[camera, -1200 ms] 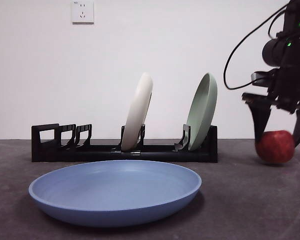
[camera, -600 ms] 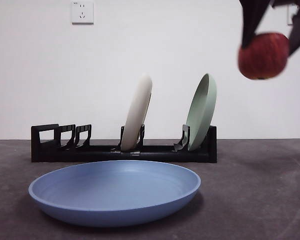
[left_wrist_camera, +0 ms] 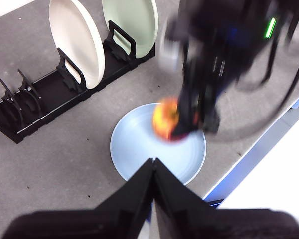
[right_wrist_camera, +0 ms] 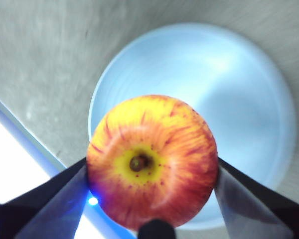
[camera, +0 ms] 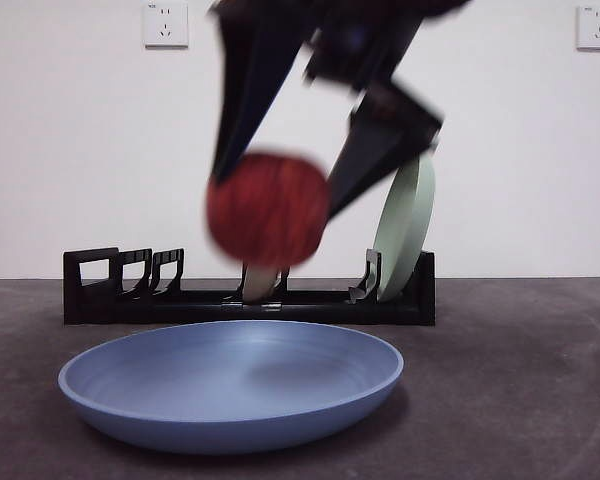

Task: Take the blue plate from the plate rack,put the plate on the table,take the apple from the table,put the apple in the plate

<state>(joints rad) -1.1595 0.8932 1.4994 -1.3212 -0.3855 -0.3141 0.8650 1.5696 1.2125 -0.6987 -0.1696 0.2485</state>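
Observation:
The blue plate (camera: 230, 385) lies flat on the dark grey table (camera: 520, 400), in front of the black plate rack (camera: 110, 290). My right gripper (camera: 280, 200) is shut on the red apple (camera: 267, 209) and holds it in the air above the plate. The right wrist view shows the apple (right_wrist_camera: 152, 162) between the jaws, stem up, over the plate (right_wrist_camera: 239, 99). My left gripper (left_wrist_camera: 154, 164) is shut and empty, high above the plate (left_wrist_camera: 134, 149); from there I see the apple (left_wrist_camera: 168, 119) and the right arm.
A cream-white plate (left_wrist_camera: 74, 42) and a pale green plate (camera: 405, 225) stand upright in the rack (left_wrist_camera: 40, 99). The table's front edge (left_wrist_camera: 249, 159) runs close to the blue plate. Two wall sockets (camera: 165, 23) sit on the white wall behind.
The right gripper lifted the apple off the table at the right, raised it high, then carried it left and down to above the blue plate.

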